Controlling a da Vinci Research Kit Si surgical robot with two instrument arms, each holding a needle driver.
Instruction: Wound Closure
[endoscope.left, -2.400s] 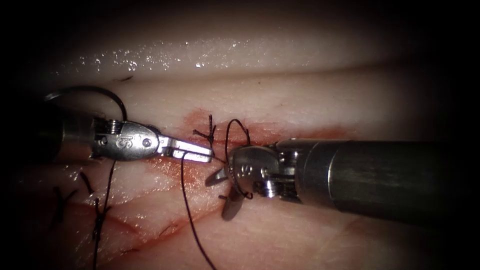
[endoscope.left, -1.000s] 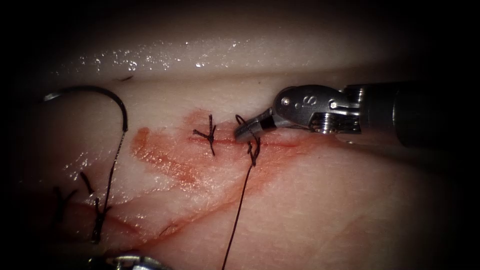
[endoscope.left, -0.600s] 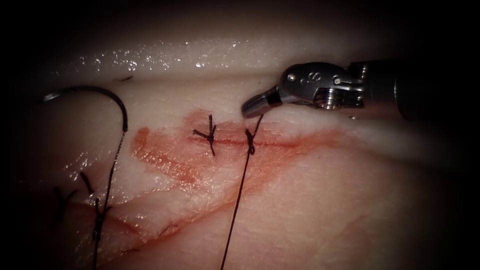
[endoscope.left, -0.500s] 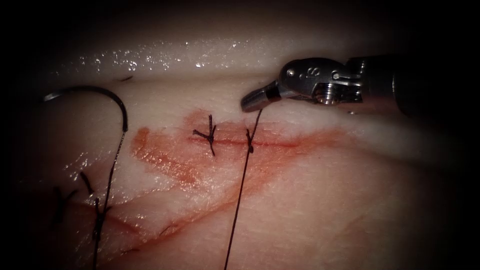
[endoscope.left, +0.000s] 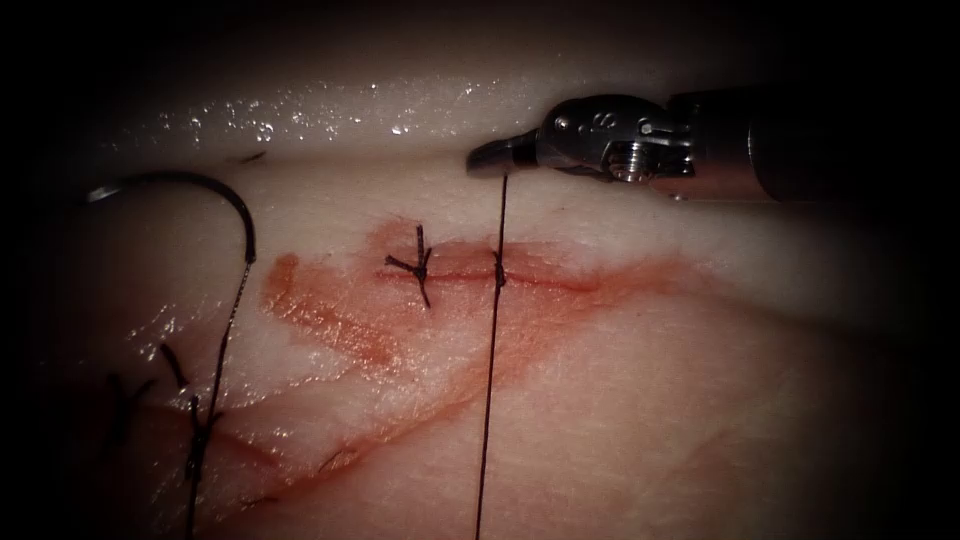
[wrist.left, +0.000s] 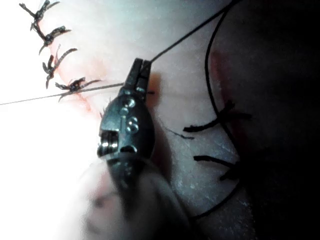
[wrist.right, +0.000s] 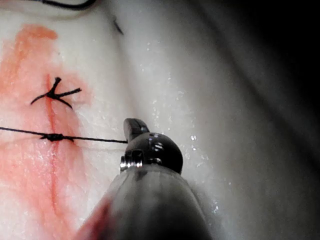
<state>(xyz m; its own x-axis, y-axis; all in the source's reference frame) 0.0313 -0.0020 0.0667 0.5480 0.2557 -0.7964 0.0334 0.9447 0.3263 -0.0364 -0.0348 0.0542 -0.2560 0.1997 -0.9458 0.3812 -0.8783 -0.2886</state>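
my right tool (endoscope.left: 482, 160) sits at about one o'clock from the cut (endoscope.left: 560, 285), jaws clamped on the thread (endoscope.left: 497, 215). the strand runs taut from the jaws down through the knot (endoscope.left: 498, 272) on the cut and on toward six o'clock. my left tool (wrist.left: 141, 67) has its jaws pinched on the other strand of thread. the curved needle (endoscope.left: 205, 190) lies loose on the tissue (endoscope.left: 650, 400) well apart at nine o'clock of the cut, held by neither tool and not in the tissue. a finished stitch (endoscope.left: 418, 264) sits just left of the knot.
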